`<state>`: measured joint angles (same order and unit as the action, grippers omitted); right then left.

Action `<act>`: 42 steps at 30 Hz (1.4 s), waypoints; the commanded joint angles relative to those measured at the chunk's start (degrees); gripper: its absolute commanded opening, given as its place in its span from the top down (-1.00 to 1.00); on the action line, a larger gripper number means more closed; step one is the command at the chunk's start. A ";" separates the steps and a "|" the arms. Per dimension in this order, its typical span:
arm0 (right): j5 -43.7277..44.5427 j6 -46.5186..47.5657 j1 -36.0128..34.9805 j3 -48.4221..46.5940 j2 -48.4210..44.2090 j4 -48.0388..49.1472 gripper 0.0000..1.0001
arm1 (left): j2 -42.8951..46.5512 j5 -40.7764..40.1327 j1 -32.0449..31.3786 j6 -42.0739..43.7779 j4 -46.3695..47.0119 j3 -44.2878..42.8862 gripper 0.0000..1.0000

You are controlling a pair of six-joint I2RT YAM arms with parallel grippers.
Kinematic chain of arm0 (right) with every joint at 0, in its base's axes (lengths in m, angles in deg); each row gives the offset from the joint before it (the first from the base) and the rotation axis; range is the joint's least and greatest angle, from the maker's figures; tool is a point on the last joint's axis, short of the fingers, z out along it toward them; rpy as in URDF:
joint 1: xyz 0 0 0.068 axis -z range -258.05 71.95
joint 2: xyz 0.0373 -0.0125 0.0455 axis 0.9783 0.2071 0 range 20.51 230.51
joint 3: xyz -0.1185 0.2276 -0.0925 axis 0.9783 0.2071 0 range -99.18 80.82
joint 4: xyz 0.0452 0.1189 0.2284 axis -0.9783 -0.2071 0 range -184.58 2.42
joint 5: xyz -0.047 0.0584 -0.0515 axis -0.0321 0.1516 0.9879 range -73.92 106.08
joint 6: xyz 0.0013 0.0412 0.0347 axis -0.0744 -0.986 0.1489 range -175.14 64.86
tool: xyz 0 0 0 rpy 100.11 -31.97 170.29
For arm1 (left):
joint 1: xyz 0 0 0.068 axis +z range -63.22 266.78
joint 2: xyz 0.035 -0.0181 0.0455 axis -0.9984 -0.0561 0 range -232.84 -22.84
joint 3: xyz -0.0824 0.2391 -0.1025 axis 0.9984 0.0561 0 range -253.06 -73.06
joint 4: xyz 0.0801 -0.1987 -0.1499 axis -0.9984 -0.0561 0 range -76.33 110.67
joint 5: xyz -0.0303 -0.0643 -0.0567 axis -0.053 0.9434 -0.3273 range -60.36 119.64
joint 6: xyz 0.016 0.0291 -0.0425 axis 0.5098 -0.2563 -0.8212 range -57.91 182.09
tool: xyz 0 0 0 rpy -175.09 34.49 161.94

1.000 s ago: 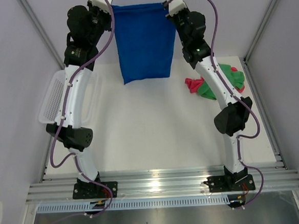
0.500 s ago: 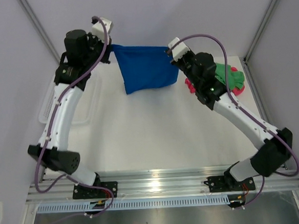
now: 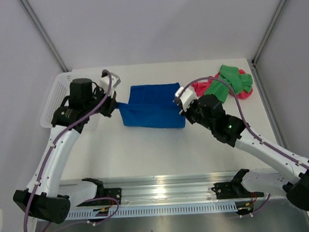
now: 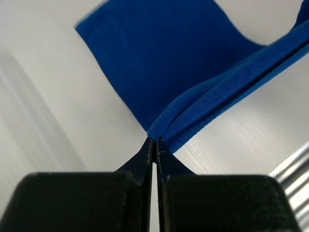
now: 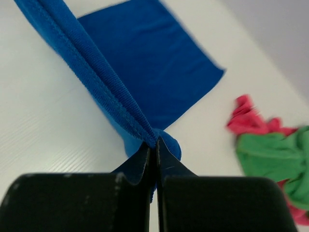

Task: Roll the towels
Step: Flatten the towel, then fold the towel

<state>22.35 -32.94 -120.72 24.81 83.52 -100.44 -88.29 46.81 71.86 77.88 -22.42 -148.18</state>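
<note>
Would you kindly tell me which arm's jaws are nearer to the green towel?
Right. The right arm's jaws pinch the blue towel at the end nearest the green towel; the left arm's jaws pinch its opposite end.

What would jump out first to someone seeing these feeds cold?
The blue towel lies partly on the table, open and stretched between the two arms. The left pincer and the right pincer are each shut on a corner of its near edge. After that, the green towel and the pink-red towel are heaped together at the far right corner.

Towel (image 3: 153, 112) between basket (image 3: 51, 102) and heap (image 3: 231, 84)
</note>
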 commanded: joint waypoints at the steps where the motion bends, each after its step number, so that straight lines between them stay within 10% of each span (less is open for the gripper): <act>1: -0.54 -9.25 -1.26 2.21 -4.46 -8.74 1.00 | 4.62 -0.29 1.29 4.07 -6.64 4.52 0.99; 21: -15.30 -31.51 -17.70 6.00 -2.71 -23.08 1.00 | 19.74 0.32 1.29 10.05 -22.82 24.48 0.99; 34: -26.48 -35.38 -18.06 -3.23 1.07 -36.70 1.00 | 22.82 3.74 1.29 10.93 -33.64 20.80 0.99; 42: -17.26 -28.44 -6.48 -8.67 9.14 -38.65 1.00 | 13.52 2.00 1.29 6.89 -22.05 15.44 0.99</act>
<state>0.20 -64.83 -134.21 19.09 89.35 -135.09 -70.67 52.28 72.35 86.04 -50.70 -129.47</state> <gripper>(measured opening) 0.018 0.010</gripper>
